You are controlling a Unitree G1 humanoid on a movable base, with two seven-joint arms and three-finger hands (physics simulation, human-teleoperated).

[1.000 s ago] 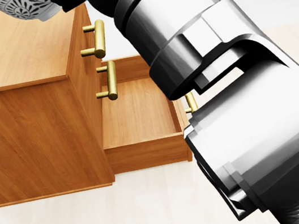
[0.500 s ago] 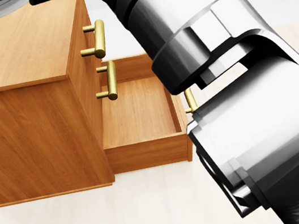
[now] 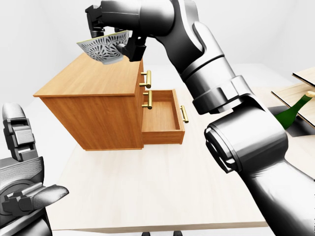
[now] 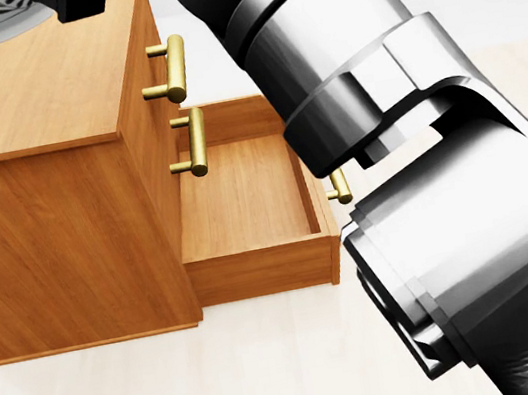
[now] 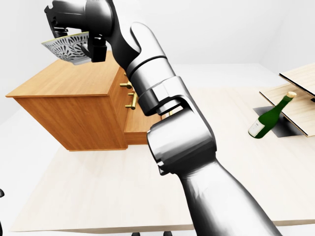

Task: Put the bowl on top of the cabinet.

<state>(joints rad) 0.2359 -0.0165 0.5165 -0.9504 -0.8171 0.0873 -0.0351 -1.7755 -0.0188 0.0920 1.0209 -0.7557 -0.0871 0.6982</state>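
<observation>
Pale tabletop | wooden cabinet | right hand clasps patterned bowl (tilted) above it

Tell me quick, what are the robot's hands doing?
Right hand: closed on the bowl, over the cabinet.
Left hand: open, holding nothing.

Head view: close, looking down on cabinet, right arm filling its right half. Eye views: farther, wider, both sharing cabinet, arm, pale surface.
</observation>
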